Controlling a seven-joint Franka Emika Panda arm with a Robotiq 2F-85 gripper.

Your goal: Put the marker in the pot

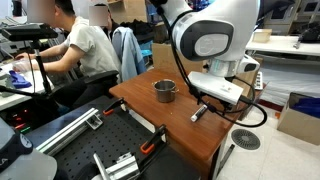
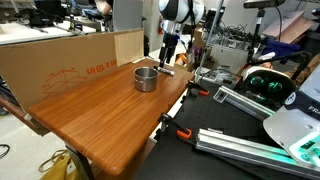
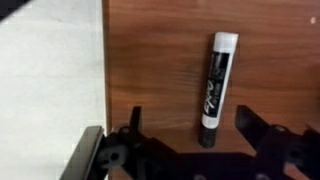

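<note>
The marker (image 3: 218, 80) is white with a black label and a black end, and lies flat on the wooden table (image 3: 160, 60). In the wrist view my gripper (image 3: 190, 120) is open, with one finger on each side of the marker's black end and not touching it. The silver pot (image 1: 165, 90) stands upright on the table and looks empty; it also shows in an exterior view (image 2: 146, 77). In both exterior views my gripper (image 1: 200, 112) (image 2: 167, 58) hangs low over the table beside the pot. The marker (image 2: 166, 70) lies just under it.
The table's edge (image 3: 105, 70) runs close to the marker's side, with pale floor beyond. A large cardboard box (image 2: 60, 60) stands along one side of the table. A seated person (image 1: 80, 50) works at a desk behind. Metal rails and clamps (image 1: 110, 150) lie off the table's end.
</note>
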